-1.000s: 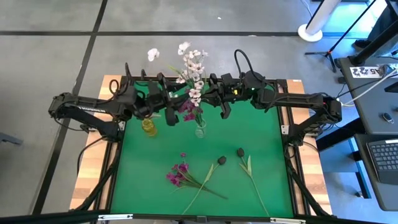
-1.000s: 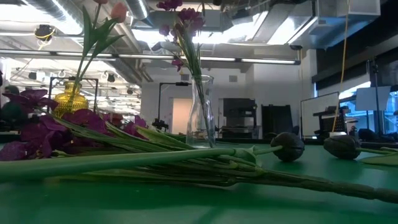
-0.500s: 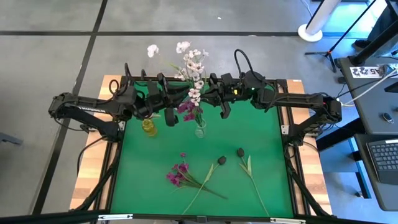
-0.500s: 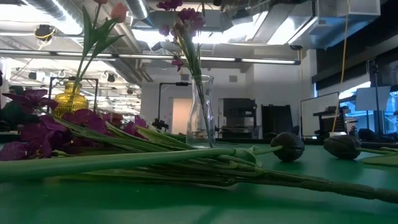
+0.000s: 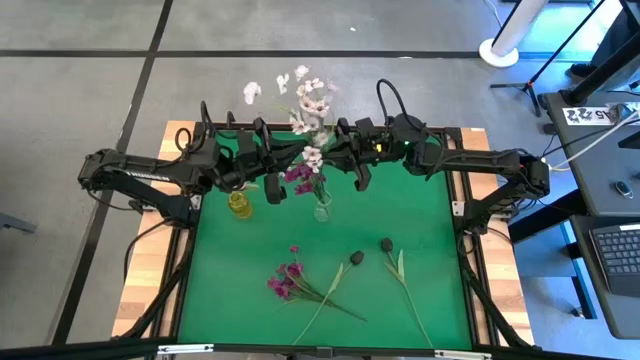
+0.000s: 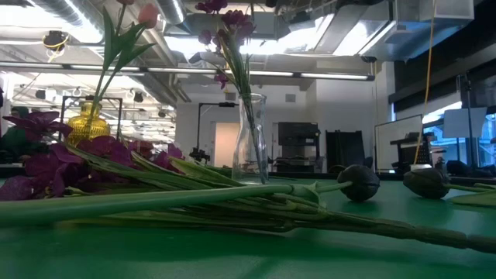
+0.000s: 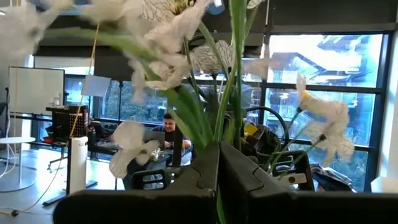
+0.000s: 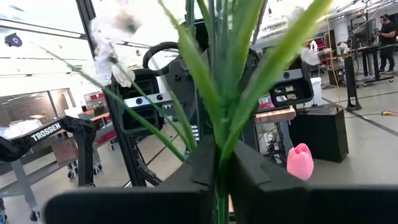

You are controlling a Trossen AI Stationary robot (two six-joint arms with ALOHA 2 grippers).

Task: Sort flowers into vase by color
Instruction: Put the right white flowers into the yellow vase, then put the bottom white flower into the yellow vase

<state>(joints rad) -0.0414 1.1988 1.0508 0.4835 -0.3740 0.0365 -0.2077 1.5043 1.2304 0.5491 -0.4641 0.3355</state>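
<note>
I'm clamping the left gripper on the white sprigs (image 5: 305, 100) as the right gripper opens to let go; the purple and dark flowers (image 5: 288, 277) are lying unsorted.

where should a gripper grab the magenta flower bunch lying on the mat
Grip the magenta flower bunch on its bare green stems, just past the blossoms, coming straight down from above. It lies flat on the green mat with stems pointing mostly to the right, so the thin stalks suit a pinch across them.

two vases (image 5: 322, 210) behind loose flowers (image 5: 290, 280), likely on table (image 5: 430, 230)
</note>
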